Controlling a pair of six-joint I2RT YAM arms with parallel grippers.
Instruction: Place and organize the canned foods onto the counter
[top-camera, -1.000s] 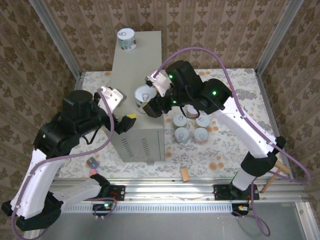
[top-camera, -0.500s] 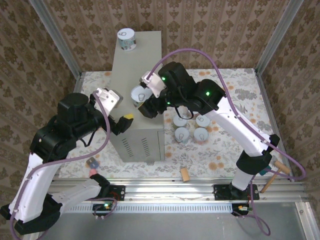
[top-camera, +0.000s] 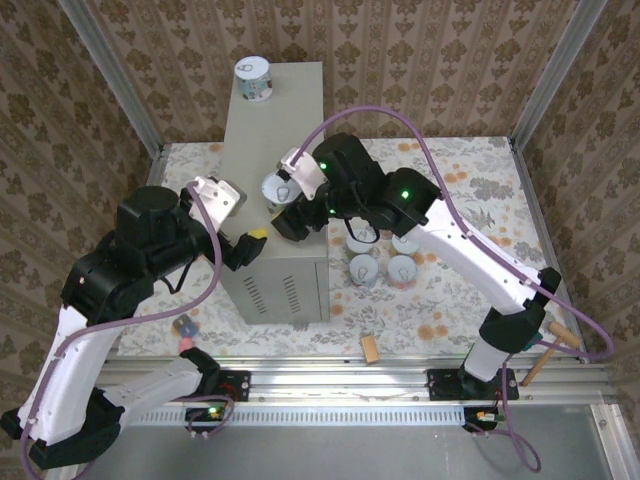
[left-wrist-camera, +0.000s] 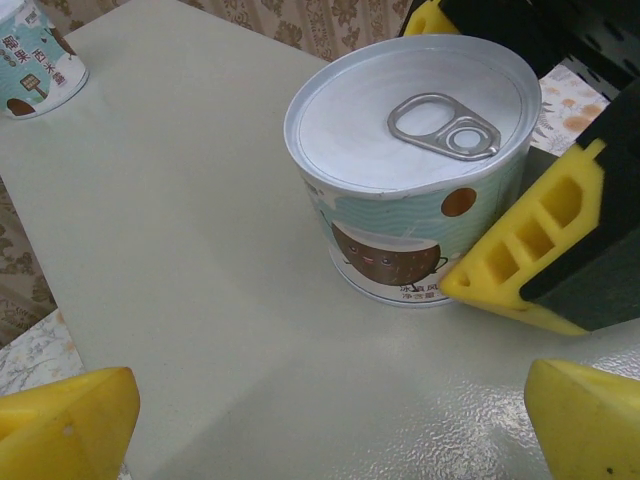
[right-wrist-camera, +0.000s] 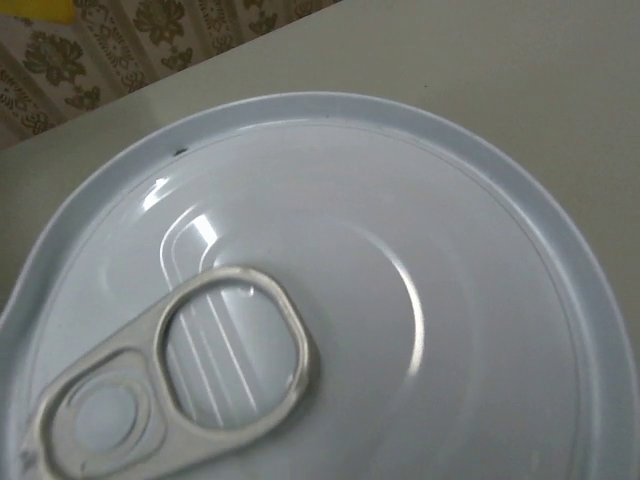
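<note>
The grey counter (top-camera: 290, 120) stands in the middle of the floral floor. A pale blue can (top-camera: 253, 78) sits at its far left corner and also appears as can (left-wrist-camera: 35, 55). My right gripper (top-camera: 284, 196) is shut on a second pale blue can (left-wrist-camera: 410, 170), which stands upright on the counter top; its yellow pads (left-wrist-camera: 525, 265) press the can's sides. The white pull-tab lid (right-wrist-camera: 300, 290) is close under the right wrist camera. My left gripper (left-wrist-camera: 330, 430) hangs open over the counter's near end, short of that can. Several more cans (top-camera: 365, 270) stand on the floor right of the counter.
A small wooden block (top-camera: 370, 350) lies on the floor by the front rail. A wooden-handled tool (top-camera: 552, 345) rests at the right edge. A small dark object (top-camera: 185, 325) lies left of the counter. Patterned walls and metal posts close in the cell.
My right gripper has carried its can leftward and down onto the counter top. The left arm has shifted slightly left since a second ago.
</note>
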